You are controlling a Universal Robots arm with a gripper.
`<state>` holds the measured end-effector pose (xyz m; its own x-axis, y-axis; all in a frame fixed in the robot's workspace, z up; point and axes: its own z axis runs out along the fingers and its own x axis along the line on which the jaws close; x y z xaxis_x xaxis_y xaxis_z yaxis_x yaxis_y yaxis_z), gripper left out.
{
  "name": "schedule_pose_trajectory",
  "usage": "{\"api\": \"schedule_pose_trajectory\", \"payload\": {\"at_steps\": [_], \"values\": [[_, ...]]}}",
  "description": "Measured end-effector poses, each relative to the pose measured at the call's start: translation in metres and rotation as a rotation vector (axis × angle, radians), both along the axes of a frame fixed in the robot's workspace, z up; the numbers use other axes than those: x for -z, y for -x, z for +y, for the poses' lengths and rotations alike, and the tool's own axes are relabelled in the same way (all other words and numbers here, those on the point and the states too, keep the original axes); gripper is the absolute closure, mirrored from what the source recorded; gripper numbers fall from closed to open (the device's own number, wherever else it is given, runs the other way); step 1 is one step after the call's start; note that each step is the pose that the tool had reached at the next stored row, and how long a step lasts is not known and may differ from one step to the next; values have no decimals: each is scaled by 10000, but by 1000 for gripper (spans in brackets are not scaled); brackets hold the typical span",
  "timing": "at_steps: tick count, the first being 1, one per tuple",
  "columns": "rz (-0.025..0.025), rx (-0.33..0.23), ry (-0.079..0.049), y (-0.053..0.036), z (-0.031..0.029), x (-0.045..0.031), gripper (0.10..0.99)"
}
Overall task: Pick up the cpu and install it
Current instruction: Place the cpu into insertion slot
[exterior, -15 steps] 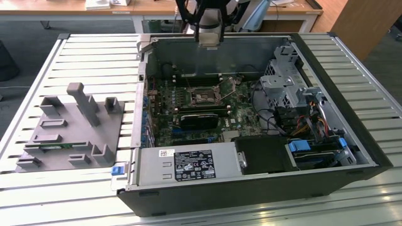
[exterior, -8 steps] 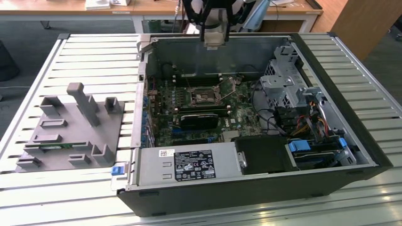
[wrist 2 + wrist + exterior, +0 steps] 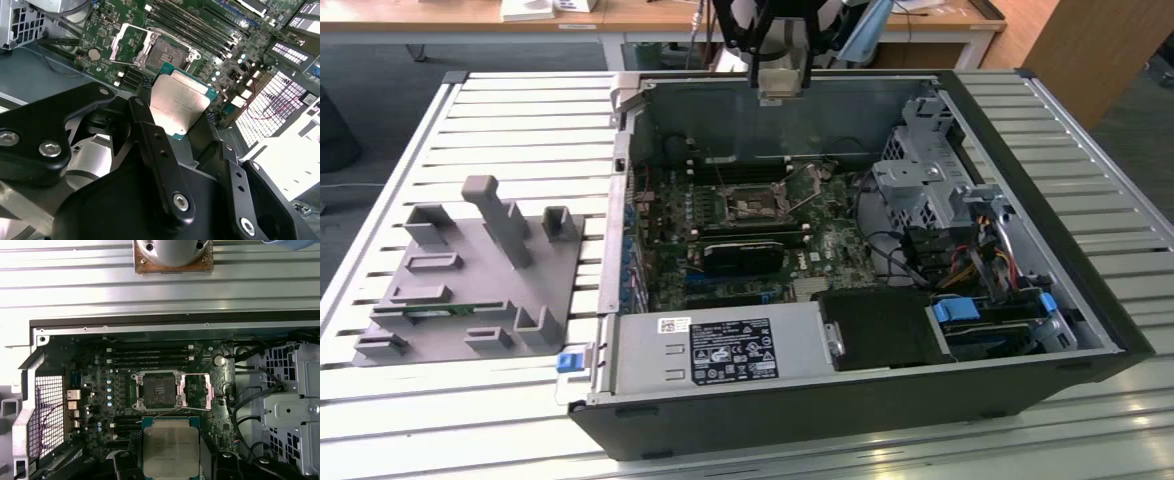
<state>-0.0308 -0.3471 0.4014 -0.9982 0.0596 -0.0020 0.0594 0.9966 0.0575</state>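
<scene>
Alt text: a black two-fingered robot gripper (image 3: 177,120) holds the cpu (image 3: 181,102), a small flat square chip with a shiny silver-grey metal top and a thin pale teal rim. The fingers (image 3: 152,140) are closed only to the chip's width, one pressing on each of two opposite edges. The metal top faces the wrist cameras. It catches a bright glare in the second wrist view, and faint print shows on it in the first wrist view.

In the exterior view the gripper hangs in the air over the far edge of an open dark grey computer case (image 3: 1101,300), which lies on its side on a slatted metal table (image 3: 520,120). The chip is well above the green motherboard (image 3: 95,365) and touches nothing but the fingers.

The dark square metal-framed socket (image 3: 156,390) lies open, with its hinged metal lid (image 3: 196,391) swung out flat beside it. In the first wrist view the chip is near the socket but apparently not yet over it.

Judged from this, the carry goes best if:
- the chip is kept level;
- its edges are squared to the socket frame;
- it is centred well above the socket rather than slid across it;
- the fingers stay clear of the open lid.
</scene>
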Motion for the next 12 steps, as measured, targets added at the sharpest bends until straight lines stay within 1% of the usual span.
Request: {"api": "schedule_pose_trajectory", "payload": {"at_steps": [3,10,12], "values": [[0,321,1,-1,1,0,545],[0,1546,1,0,1,3,545],[0,1724,2,0,10,3,545]]}}
